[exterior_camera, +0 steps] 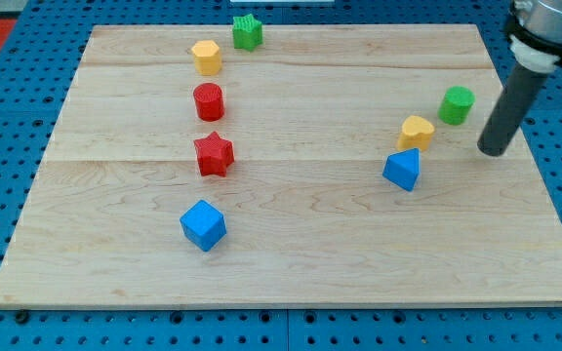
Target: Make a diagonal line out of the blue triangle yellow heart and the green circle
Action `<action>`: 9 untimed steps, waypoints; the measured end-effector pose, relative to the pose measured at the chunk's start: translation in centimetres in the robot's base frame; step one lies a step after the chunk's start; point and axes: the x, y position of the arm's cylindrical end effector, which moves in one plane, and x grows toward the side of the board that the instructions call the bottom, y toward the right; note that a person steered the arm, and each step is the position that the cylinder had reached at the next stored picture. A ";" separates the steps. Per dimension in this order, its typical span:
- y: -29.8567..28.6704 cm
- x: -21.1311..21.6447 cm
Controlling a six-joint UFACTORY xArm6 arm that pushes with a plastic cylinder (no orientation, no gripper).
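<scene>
The blue triangle (402,170), the yellow heart (417,132) and the green circle (456,104) lie on the right part of the wooden board (291,244), in a slanted row rising toward the view's right. The heart sits close above the triangle; the circle stands a small gap further up and right. My tip (493,150) is at the end of the dark rod, right of the green circle and lower, apart from all three blocks.
On the left part of the board stand a green star (247,32), a yellow hexagon (206,57), a red cylinder (209,101), a red star (214,154) and a blue cube (203,225). The board's right edge runs near my tip.
</scene>
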 end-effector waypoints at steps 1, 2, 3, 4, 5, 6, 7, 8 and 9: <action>-7.7 1.2; -14.7 2.6; -16.9 2.5; -19.6 2.7; -17.7 4.6; -7.3 3.3; -6.2 -1.1; -5.9 -2.9; -5.1 -4.0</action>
